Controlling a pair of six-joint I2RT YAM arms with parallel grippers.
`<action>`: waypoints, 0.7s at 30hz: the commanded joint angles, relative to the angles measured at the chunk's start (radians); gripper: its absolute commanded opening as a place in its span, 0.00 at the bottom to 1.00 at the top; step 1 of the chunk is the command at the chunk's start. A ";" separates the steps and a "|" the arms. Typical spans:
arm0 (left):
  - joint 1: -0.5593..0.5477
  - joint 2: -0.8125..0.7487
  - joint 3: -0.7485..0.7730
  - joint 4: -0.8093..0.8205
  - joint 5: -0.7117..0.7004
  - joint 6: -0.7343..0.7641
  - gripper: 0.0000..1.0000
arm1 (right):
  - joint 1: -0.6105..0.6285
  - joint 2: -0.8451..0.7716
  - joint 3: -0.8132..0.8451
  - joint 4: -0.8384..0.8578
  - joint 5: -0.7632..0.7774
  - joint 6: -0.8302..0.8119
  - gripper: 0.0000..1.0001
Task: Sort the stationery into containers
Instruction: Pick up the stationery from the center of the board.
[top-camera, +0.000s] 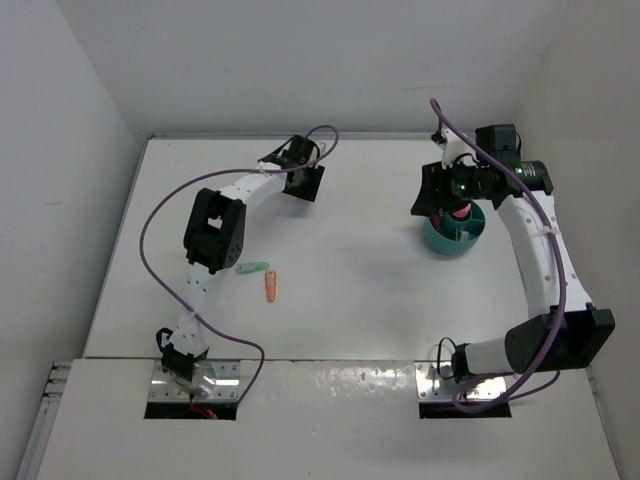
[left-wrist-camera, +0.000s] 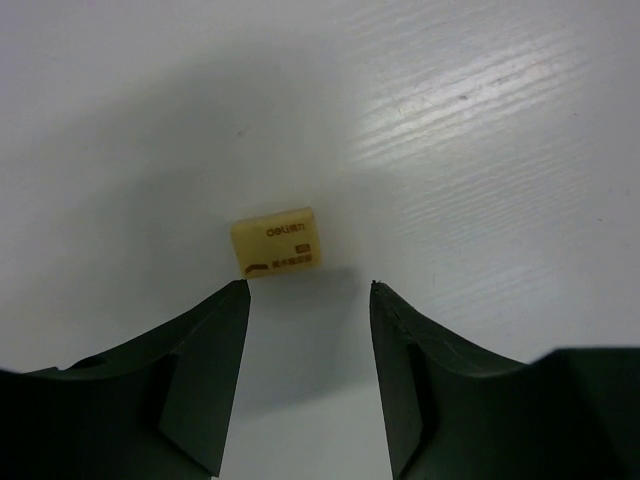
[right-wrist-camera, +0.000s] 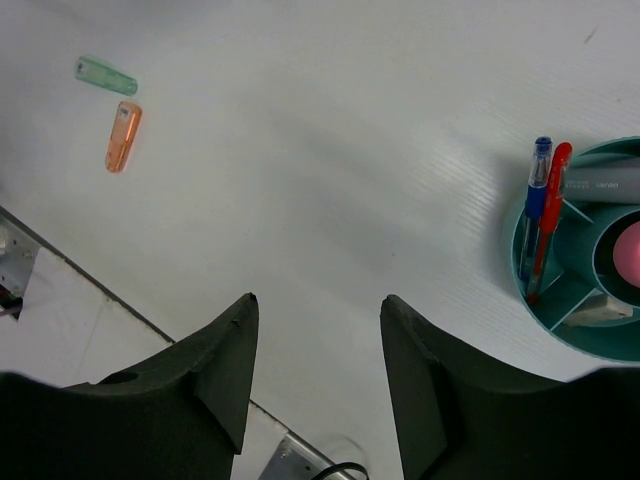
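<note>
Bright, even overhead light, soft shadows beneath the jaws, mild streaky glare on the white table (left-wrist-camera: 480, 120)

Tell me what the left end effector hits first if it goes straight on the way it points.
Likely the cream eraser, lying just beyond the open left end effector; depth is unclear, so the white table might come first.

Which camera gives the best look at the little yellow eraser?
The left wrist view: the yellow eraser lies flat on the table, unobstructed, just ahead of the open left gripper. In the top view it cannot be made out near that gripper. The right wrist view misses it.
</note>
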 joint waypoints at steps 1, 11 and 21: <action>0.003 -0.004 0.021 0.011 -0.061 -0.040 0.58 | 0.005 0.002 0.007 0.016 -0.018 0.010 0.52; 0.006 0.011 0.050 -0.009 -0.065 -0.092 0.62 | 0.005 0.011 0.013 0.019 -0.020 0.016 0.52; 0.006 0.031 0.063 -0.015 -0.025 -0.133 0.61 | 0.005 0.021 0.005 0.028 -0.022 0.020 0.52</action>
